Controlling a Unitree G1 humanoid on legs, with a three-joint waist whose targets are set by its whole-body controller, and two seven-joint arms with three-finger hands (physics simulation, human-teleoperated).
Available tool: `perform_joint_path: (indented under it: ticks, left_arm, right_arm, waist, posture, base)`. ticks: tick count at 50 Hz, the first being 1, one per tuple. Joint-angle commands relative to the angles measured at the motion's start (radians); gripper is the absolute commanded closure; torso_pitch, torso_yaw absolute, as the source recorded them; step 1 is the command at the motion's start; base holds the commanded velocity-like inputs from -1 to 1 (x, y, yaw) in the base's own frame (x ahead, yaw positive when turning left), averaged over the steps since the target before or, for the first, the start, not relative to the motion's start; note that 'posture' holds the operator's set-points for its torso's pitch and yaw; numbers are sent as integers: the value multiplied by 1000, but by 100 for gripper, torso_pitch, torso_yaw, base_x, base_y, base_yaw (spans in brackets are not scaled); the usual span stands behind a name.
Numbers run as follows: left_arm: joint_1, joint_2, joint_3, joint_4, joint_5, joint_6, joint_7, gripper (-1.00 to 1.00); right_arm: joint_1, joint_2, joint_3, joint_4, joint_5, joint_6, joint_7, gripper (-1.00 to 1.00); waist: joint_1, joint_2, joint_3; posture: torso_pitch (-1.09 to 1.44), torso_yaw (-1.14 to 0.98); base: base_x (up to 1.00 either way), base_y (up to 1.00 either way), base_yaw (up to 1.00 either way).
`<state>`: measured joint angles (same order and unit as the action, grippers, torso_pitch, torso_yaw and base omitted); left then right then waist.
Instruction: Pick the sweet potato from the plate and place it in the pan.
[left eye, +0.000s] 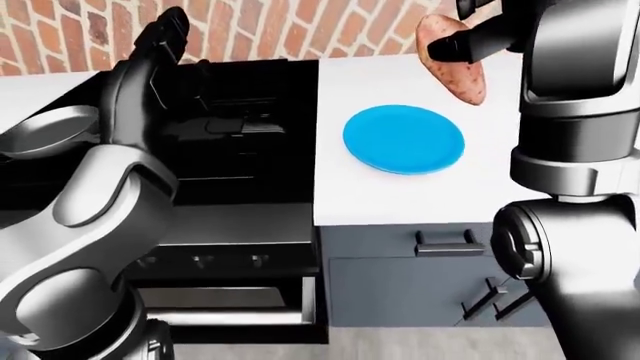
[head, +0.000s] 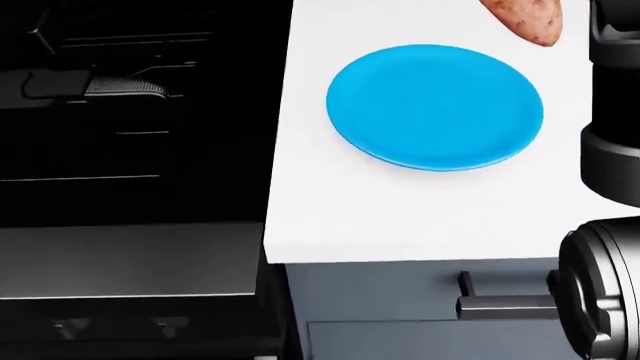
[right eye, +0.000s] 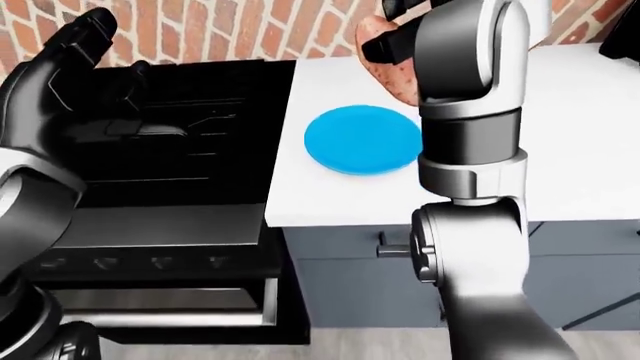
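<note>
Potato (left eye: 455, 64): lifted above plate (left eye: 403, 139), pinched in right hand (left eye: 470, 41).
Left hand (left eye: 160, 41): raised, fingers spread, empty.
Pan (left eye: 45, 129): far left.
Carry: backward, clear of stove (left eye: 240, 135).

A white countertop (left eye: 400, 196) serves as the landmark. To its left, touching its edge, lies a black stove (left eye: 240, 135) with dark grates. Behind both runs a red brick wall (left eye: 290, 30). Below the countertop are grey cabinet fronts (left eye: 420, 281) with dark bar handles (left eye: 445, 241). Beneath the stove, left of the cabinets, sits an oven front (left eye: 225, 289) with knobs.
</note>
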<state>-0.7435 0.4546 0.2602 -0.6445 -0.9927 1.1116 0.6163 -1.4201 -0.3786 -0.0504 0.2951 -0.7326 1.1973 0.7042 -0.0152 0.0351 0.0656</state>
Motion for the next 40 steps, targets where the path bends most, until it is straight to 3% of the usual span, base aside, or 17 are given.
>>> perform_joint_path:
  ticks: [1,4,7,8,9,11,15,21,25,26,27,28,29,31,36,38,40]
  left_arm:
    - [-21,13,19,-15,16,-35,-8,-100]
    - [-17,12,23,-17,20,-34,-15,-100]
    - [-16,10,26,-21,19,-30,-14,-100]
    - [-17,9,28,-23,15,-27,-11,-100]
    - [-18,10,30,-25,12,-24,-9,-100]
    - [-15,10,29,-24,15,-27,-12,-100]
    - [-19,7,27,-28,10,-21,-5,-100]
    - [-22,7,22,-25,12,-23,-5,-100]
    - [-31,2,23,-32,-2,-10,11,-100]
    - [-28,2,23,-33,-2,-11,11,-100]
    - [-28,4,28,-34,-8,-8,13,-100]
    - [-33,7,34,-35,-18,-2,19,-100]
    - [-31,8,31,-33,-15,-7,18,-100]
    - [-25,9,24,-31,-8,-16,13,-100]
    - [-22,7,25,-38,-12,-14,16,-100]
    - [-16,7,25,-39,-10,-16,14,-100]
    - [-12,7,21,-37,-3,-23,8,-100]
  right_arm:
    - [-34,-3,-2,-40,-3,-27,-18,100]
    - [-29,-3,-2,-46,4,-24,-21,100]
    - [-37,-4,6,-42,4,-17,-18,100]
    - [-34,-4,3,-45,6,-18,-17,100]
    - [-35,-7,8,-44,3,-14,-14,100]
    - [-34,-6,6,-46,3,-14,-15,100]
    - [-31,-5,0,-46,9,-17,-20,100]
    - [-33,-13,5,-50,8,-8,-13,100]
    - [-30,-10,3,-54,11,-7,-17,100]
    - [-28,-10,5,-57,9,-3,-15,100]
    - [-28,-11,7,-62,8,1,-12,100]
    - [-29,-13,7,-62,7,1,-11,100]
    - [-30,-13,8,-62,6,1,-10,100]
    - [-25,-10,3,-61,8,-4,-16,100]
    - [-13,-13,5,-77,8,3,-13,100]
    - [-9,-14,5,-81,6,5,-12,100]
    - [-8,-14,3,-84,5,7,-13,100]
  waist:
    - [7,-5,-25]
    - [3,14,-16]
    - [-15,69,-23]
    - [-10,52,-10]
    - [-11,56,-11]
    - [-15,46,-24]
    - [1,4,-49]
    - [8,-14,-44]
    - [6,31,-29]
    - [5,53,-35]
    - [6,99,-48]
    - [9,51,-29]
    - [-2,60,-37]
    - [-2,39,-53]
    - [0,4,-52]
    - [3,-19,-49]
    - [8,-62,-48]
  posture:
    - [0,0]
    - [0,0]
    - [0,0]
    - [0,0]
    - [0,0]
    - [0,0]
    - [0,0]
    - [0,0]
    - [0,0]
    - [0,0]
    - [0,0]
    - [0,0]
    - [0,0]
    - [0,0]
    - [0,0]
    - [0,0]
    - [0,0]
  base:
    - [0,0,0]
    - [0,0,0]
    - [0,0,0]
    - [0,0,0]
    - [0,0,0]
    - [0,0,0]
    - [0,8,0]
    - [0,15,0]
    - [0,15,0]
    - [0,14,0]
    - [0,14,0]
    - [0,15,0]
    - [0,14,0]
    - [0,15,0]
    - [0,15,0]
    - [0,15,0]
    - [0,15,0]
